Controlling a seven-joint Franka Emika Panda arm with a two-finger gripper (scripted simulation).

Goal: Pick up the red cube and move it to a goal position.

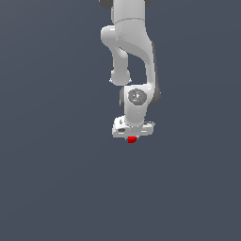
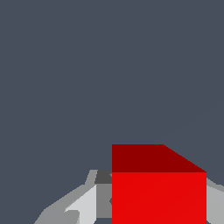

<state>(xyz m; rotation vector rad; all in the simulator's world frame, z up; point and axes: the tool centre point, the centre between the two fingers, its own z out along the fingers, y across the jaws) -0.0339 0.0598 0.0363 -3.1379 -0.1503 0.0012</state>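
Observation:
The red cube (image 1: 132, 139) sits directly under the white hand of my gripper (image 1: 132, 137), near the middle of the exterior view. Up close in the wrist view, the red cube (image 2: 158, 197) fills the space between the grey fingers (image 2: 103, 199), which press against its two sides. The gripper is shut on the cube. From the exterior view the fingers themselves are hidden behind the hand and the cube. No marker for the goal position shows in either view.
A plain dark grey-blue surface (image 1: 56, 179) fills both views around the white arm (image 1: 136, 56), which comes down from the top of the exterior view. No other objects appear.

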